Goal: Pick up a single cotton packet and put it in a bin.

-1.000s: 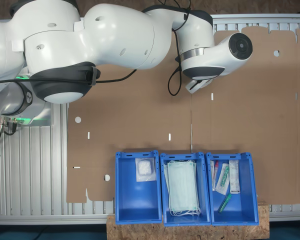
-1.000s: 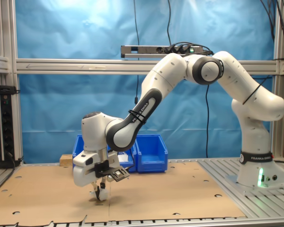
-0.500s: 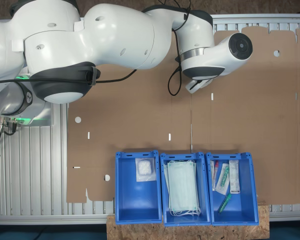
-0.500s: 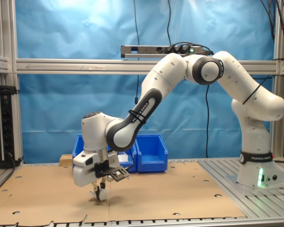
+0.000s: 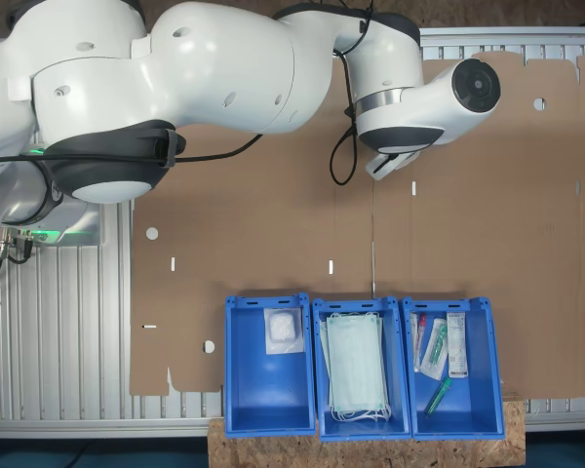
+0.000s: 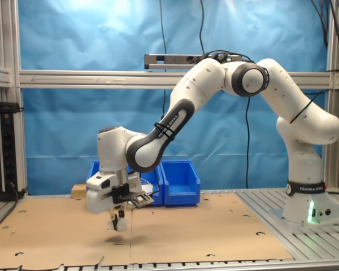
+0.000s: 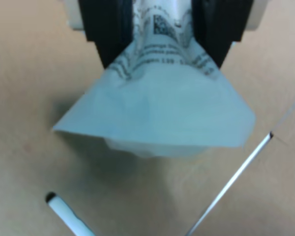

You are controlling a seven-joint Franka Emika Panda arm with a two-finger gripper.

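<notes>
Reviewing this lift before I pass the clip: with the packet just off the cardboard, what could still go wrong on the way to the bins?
The gripper pinches the cotton packet across its crumpled middle, and its ends stick out on both sides of the fingers, so it may slip out in transit.

The blue bins sit side by side; the one with a packet is farthest from the gripper, beyond the masks, so a loose drop may land in the wrong bin.

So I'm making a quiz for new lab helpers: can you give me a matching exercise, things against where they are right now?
Things:
1. cotton packet
2. face masks
3. second cotton packet
4. green-capped item

Places:
A. middle blue bin
B. bin at the first exterior view's right
C. pinched in the gripper, off the cardboard
D. bin at the first exterior view's left

Pairs: 1-C, 2-A, 3-D, 4-B
</notes>
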